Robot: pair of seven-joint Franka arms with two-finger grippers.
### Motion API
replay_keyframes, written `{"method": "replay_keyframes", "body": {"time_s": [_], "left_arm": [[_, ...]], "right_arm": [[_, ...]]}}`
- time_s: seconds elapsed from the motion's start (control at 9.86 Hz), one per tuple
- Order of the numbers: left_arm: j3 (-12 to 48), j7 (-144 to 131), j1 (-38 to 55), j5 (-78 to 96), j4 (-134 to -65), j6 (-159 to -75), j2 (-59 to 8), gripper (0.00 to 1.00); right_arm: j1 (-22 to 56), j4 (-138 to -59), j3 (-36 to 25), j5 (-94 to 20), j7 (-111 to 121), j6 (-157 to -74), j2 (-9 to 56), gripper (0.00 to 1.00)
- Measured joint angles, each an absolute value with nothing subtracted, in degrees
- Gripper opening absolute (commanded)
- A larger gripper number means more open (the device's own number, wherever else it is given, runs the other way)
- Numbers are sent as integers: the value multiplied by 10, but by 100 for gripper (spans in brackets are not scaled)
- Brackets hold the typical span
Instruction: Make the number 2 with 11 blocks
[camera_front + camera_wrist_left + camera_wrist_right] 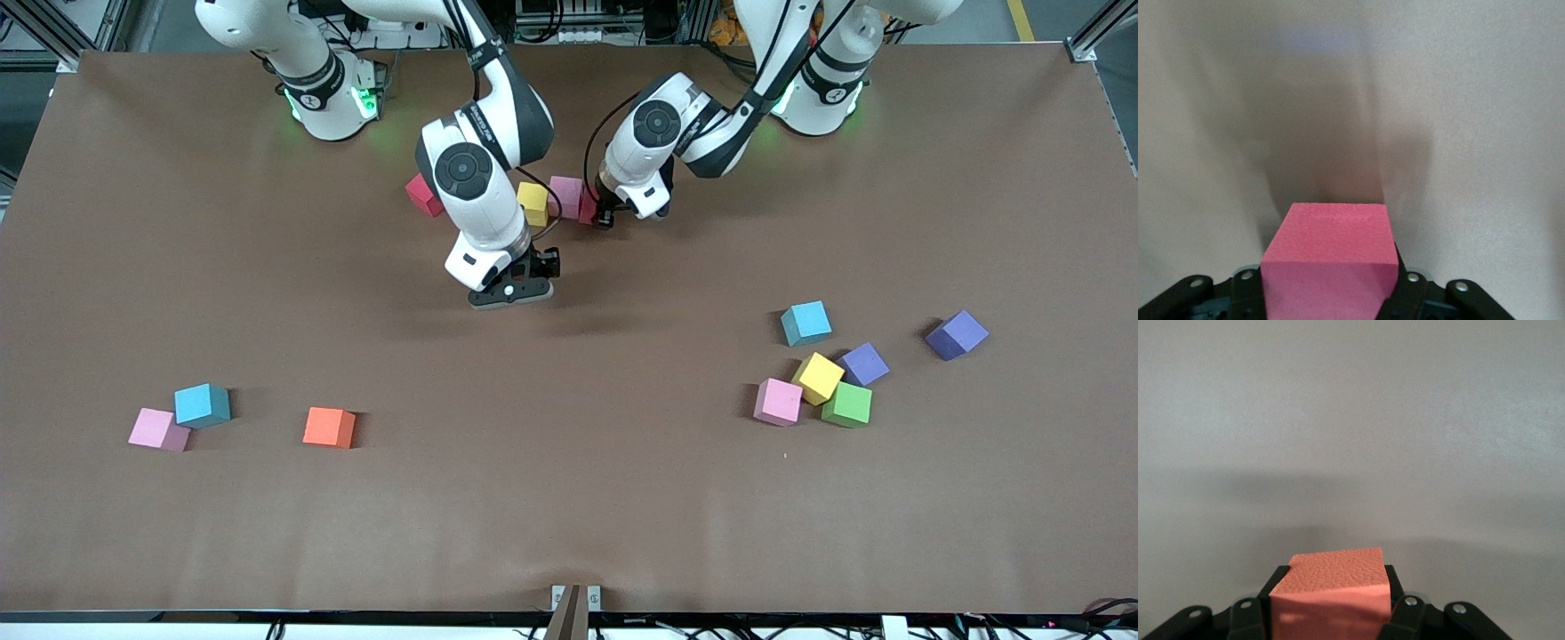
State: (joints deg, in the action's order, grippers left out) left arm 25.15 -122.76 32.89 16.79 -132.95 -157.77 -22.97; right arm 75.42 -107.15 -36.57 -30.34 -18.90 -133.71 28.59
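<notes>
Blocks: two held, a few in a short row by the arm bases, rest scattered loose on the counter [569, 498].

Left hand [607, 216] pinches a red block [1330, 263] between its fingers, low at the counter. In the front view the block shows as a red sliver right next to a pink block [565, 195], at the left-arm end of the row. Touching or not: cannot tell.

Right hand [520, 289] pinches an orange block [1331, 593], above bare counter. Whether that block touches the surface: cannot tell.

Row, going from the left hand toward the right arm's end: pink, then a yellow block [533, 203] just beside it and partly hidden by the right arm, then a second red block [423, 196] tilted, partly covered by that arm.

Loose, toward the left arm's end, well apart from both hands and nearer the front camera: light blue block [806, 322]; cluster of pink [778, 401], yellow [818, 377] and green [847, 404] with a purple cube [864, 363] against it; second purple cube [956, 334] on its own.

Loose, toward the right arm's end, nearer the front camera than the right hand: second orange block [328, 426] alone; light blue [202, 404] and pink [158, 429] close together.
</notes>
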Motion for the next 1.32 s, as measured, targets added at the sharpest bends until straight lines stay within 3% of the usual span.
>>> {"method": "replay_keyframes", "body": {"time_s": [0.91, 1.32], "left_arm": [[240, -1207, 329, 162, -1318, -1567, -225, 100], [235, -1158, 290, 162, -1308, -1475, -168, 100]], "right_arm": [[811, -1077, -365, -303, -348, -1410, 300, 9], [825, -1078, -365, -303, -366, -1423, 321, 9]]}}
